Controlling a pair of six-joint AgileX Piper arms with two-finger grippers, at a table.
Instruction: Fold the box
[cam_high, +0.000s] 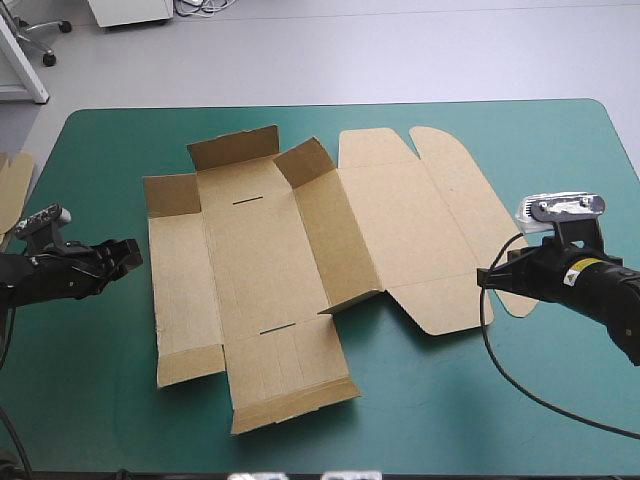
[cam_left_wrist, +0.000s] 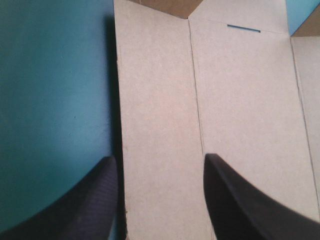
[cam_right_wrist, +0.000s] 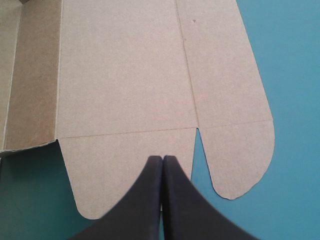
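Box (cam_high: 12, 185) lies unfolded; left end effector (cam_left_wrist: 159, 156) open, right end effector (cam_right_wrist: 163, 157) closed.

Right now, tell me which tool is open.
The left tool: its fingers stand apart over the box edge; on the right tool they meet in a point.

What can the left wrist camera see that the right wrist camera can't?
Only the left wrist view: the left claw open, its black fingers apart over the edge of the box, and a thin slot cut in the board. Only the right wrist view: the right claw shut to a point, the rounded flaps, and a raised wall. Both: the brown board lying on the teal-green cover.
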